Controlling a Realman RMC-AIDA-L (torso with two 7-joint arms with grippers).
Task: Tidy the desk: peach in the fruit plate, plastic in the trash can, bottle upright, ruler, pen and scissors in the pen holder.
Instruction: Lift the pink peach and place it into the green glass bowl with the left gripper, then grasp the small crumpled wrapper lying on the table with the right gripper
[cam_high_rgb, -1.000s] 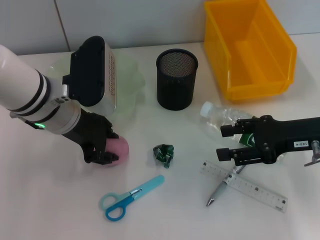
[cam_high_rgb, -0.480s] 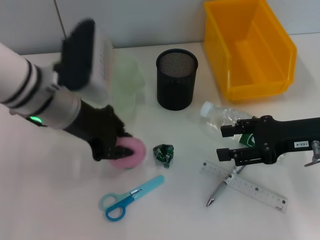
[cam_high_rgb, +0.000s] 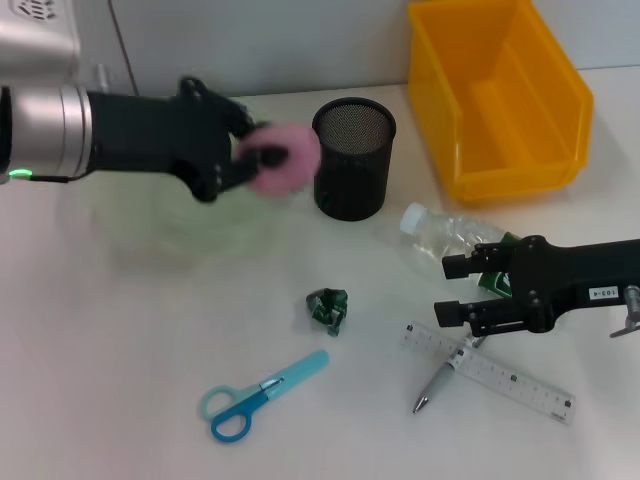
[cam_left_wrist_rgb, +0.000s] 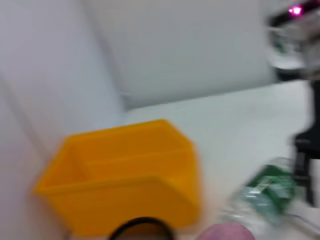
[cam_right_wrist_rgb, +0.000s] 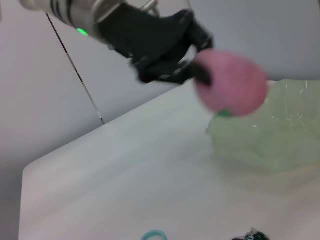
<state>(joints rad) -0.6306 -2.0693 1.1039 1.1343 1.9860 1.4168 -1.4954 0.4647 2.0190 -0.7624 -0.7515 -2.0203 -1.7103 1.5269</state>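
Peach (cam_high_rgb: 283, 165) clenched in left gripper (cam_high_rgb: 262, 165), 9 o'clock of pen holder (cam_high_rgb: 353, 158); may overshoot fruit plate (cam_high_rgb: 170, 225), prob. below. Right gripper (cam_high_rgb: 450, 286) parted, near bottle (cam_high_rgb: 455, 236).

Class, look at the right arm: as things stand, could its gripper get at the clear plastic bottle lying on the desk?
Probably yes. The right gripper hangs open right beside the clear plastic bottle, and nothing stands between them. The left gripper, holding the pink peach, is well away.
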